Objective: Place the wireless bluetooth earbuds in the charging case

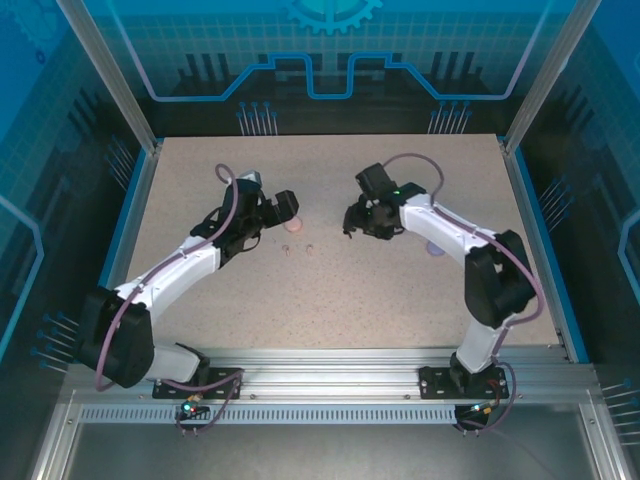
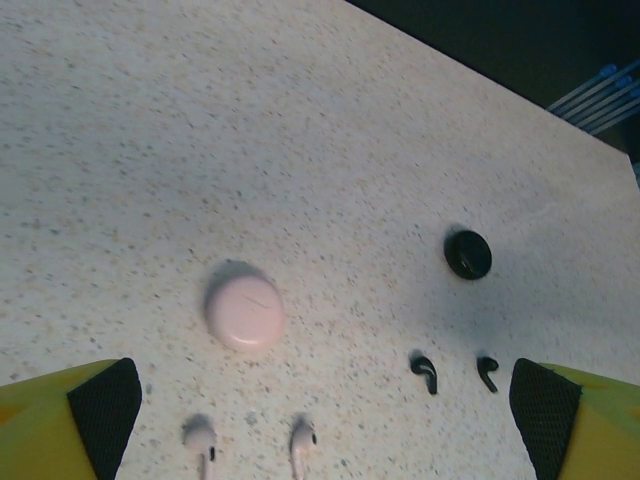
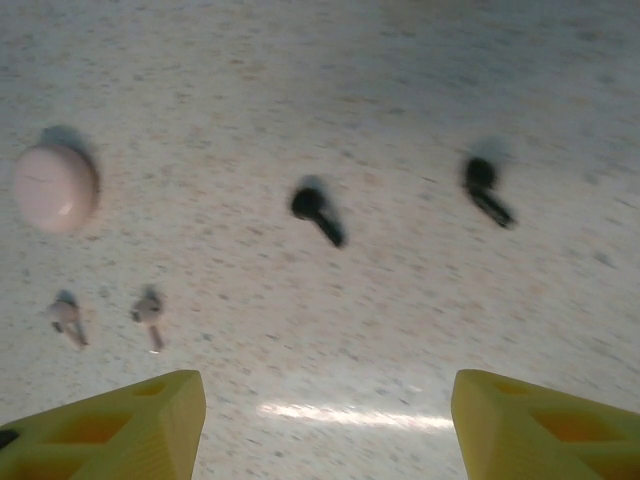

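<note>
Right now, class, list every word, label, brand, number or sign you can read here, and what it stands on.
None can be read. The pink case, black case, black earbuds and pale pink earbuds show no legible marking. The blue back wall bears only a gear drawing and line patterns, no letters.

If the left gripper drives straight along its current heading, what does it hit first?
Probably the pale pink earbuds, lying between the fingers of the open left gripper; the pink case sits beyond. Depth is unclear.
</note>
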You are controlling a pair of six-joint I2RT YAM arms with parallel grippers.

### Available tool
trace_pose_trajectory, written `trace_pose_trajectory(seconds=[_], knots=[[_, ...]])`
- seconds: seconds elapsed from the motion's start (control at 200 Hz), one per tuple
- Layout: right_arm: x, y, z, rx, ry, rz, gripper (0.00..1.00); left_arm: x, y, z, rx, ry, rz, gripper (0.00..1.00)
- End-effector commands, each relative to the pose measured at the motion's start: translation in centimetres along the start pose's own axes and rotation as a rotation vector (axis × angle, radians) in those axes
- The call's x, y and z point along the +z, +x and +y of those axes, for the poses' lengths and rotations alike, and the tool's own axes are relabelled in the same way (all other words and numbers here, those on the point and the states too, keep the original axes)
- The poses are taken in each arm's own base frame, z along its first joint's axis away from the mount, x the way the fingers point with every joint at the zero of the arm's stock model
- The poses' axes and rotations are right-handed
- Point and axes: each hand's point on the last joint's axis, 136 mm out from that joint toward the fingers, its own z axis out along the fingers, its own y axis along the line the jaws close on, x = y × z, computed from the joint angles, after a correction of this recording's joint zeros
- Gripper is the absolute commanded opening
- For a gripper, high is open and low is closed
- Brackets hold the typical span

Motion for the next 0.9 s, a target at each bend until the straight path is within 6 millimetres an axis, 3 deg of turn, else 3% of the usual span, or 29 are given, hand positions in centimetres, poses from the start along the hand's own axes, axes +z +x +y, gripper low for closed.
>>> trace_pose_trajectory(seconds=[0.0,0.3,0.5,0.525,0.605,0.895], knots=[[0.8,0.2,2.3,-0.056,0.013,0.033,0.67,0.8,-0.7,1.6,-0.049,-0.037,0.017,0.99],[4.4,-0.3,7.5,-0.059,0.020,0.083,0.72,4.2,-0.5,5.7,-0.084,-0.227,0.125,0.99],[6.5,-0.3,10.8,-0.042,0.062,0.083,0.80,3.5,-2.5,10.4,-0.291,-0.309,0.085,0.99],[7.8,0.1,10.8,-0.045,0.082,0.092,0.80,3.4,-2.8,10.9,-0.320,-0.310,0.078,0.99],[8.7,0.2,11.9,-0.053,0.104,0.079,0.81,2.9,-3.3,12.2,-0.401,-0.310,0.060,0.99],[11.2,0.3,13.3,-0.096,0.214,-0.022,0.78,1.8,-3.6,13.2,-0.499,-0.289,0.030,0.99]])
